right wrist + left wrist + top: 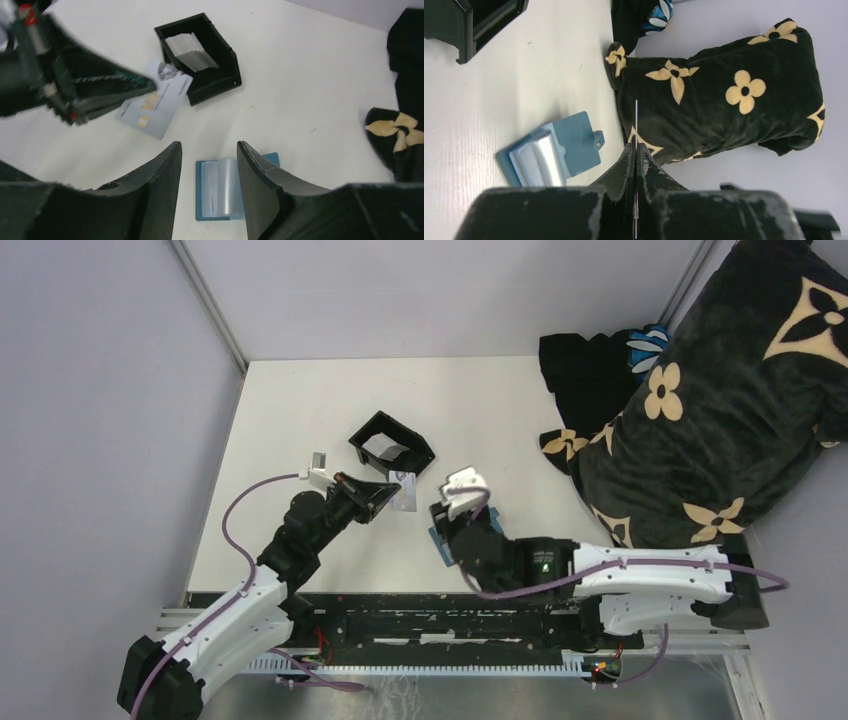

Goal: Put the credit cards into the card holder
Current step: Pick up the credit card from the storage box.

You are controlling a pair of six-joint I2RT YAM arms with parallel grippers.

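Note:
The card holder, a teal-blue wallet, lies open on the white table with a clear pocket showing; it also shows in the left wrist view. In the top view only its edge shows under my right gripper. My right gripper is open and empty, hovering right above the wallet. My left gripper is shut on one pale credit card, held above the table between the box and the wallet. In the left wrist view the card is edge-on between the fingertips.
A black open-topped box behind the grippers holds several more pale cards. A large black pillow with cream flowers covers the table's right side. Grey walls stand at the left and back.

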